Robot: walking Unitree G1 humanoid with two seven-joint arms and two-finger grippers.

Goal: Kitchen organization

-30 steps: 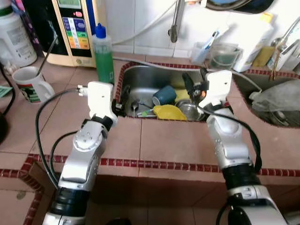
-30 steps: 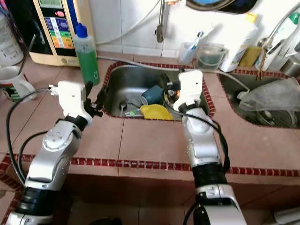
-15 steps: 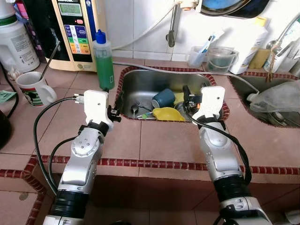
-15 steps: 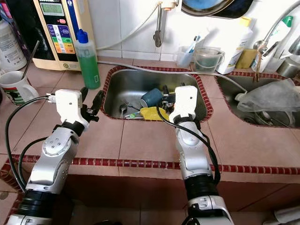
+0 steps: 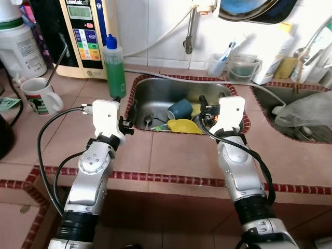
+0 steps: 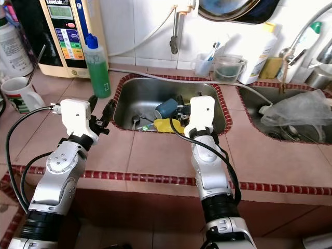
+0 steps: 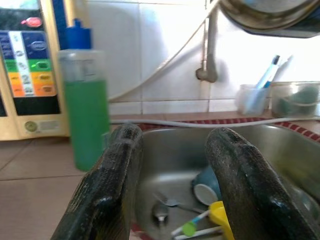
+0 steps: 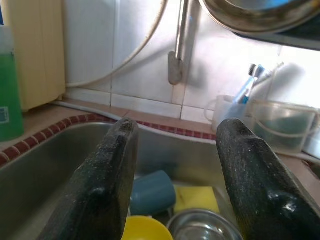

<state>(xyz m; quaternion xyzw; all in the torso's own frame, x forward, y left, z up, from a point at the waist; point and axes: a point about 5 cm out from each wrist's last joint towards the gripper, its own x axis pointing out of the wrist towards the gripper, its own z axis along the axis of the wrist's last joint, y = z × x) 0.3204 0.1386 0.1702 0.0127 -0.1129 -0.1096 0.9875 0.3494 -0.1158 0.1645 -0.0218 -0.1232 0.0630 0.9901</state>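
Note:
A steel sink (image 5: 155,91) set in the tiled counter holds a blue cup (image 5: 181,107) lying on its side, a yellow bowl (image 5: 185,126), a steel bowl (image 8: 205,227) and some spoons (image 5: 149,122). My left gripper (image 5: 125,106) hovers open over the sink's left rim, beside the green soap bottle (image 5: 114,65), with nothing between its fingers (image 7: 120,165). My right gripper (image 5: 211,104) hangs open above the sink's right part, over the steel bowl, and holds nothing.
A white mug with a spoon (image 5: 39,96) stands on the left counter before a water purifier (image 5: 85,36). A toothbrush cup (image 5: 218,62) and a clear container (image 5: 243,67) sit behind the sink. A second sink at the right holds a plastic bag (image 5: 306,111).
The whole view has shifted only slightly, so the camera barely moved. Both grippers stay open at about the same places over the sink.

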